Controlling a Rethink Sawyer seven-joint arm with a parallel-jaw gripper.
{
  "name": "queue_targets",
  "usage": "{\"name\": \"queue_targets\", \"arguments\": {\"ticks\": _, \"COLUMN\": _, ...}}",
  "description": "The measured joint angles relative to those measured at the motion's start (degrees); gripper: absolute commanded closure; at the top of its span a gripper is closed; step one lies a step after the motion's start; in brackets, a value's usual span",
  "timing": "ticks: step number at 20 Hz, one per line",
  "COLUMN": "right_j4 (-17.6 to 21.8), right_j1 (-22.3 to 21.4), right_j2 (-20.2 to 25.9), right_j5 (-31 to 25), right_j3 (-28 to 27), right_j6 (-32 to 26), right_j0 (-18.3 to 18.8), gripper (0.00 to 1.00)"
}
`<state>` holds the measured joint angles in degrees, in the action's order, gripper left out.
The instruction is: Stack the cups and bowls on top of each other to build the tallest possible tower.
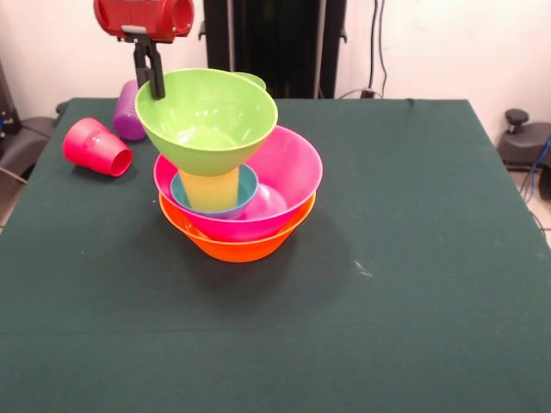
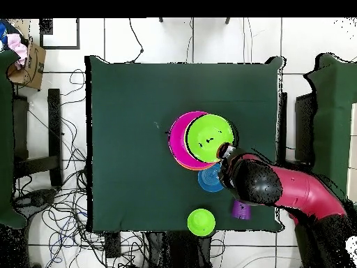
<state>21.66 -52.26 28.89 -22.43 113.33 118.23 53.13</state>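
The tower stands mid-table: an orange bowl [image 1: 237,245] holds a pink bowl [image 1: 293,172], with a small blue bowl [image 1: 185,194] inside it. A yellow cup [image 1: 211,188] stands in the blue bowl. A medium green bowl [image 1: 207,116] sits tilted on top of the cup. My gripper [image 1: 155,79] is shut on this green bowl's left rim. From overhead, the green bowl [image 2: 210,137] covers the right part of the pink bowl [image 2: 180,139], and the gripper [image 2: 224,151] is at its near edge. A red cup [image 1: 96,148] lies on its side at the left, with a purple cup [image 1: 127,112] behind it.
A small green bowl [image 2: 201,221] sits near the table edge on the robot's side and peeks out behind the tower [image 1: 251,81]. Another blue bowl [image 2: 208,179] lies beside the tower, partly under the arm [image 2: 300,192]. The purple cup [image 2: 241,209] lies by the arm.
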Motion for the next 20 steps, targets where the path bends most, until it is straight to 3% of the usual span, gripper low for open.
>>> {"name": "queue_targets", "arguments": {"ticks": 20, "right_j4": 0.01, "right_j1": 1.81, "right_j2": -0.01, "right_j5": 0.01, "right_j3": -0.02, "right_j6": 0.0, "right_j0": -0.96, "gripper": 1.0}}
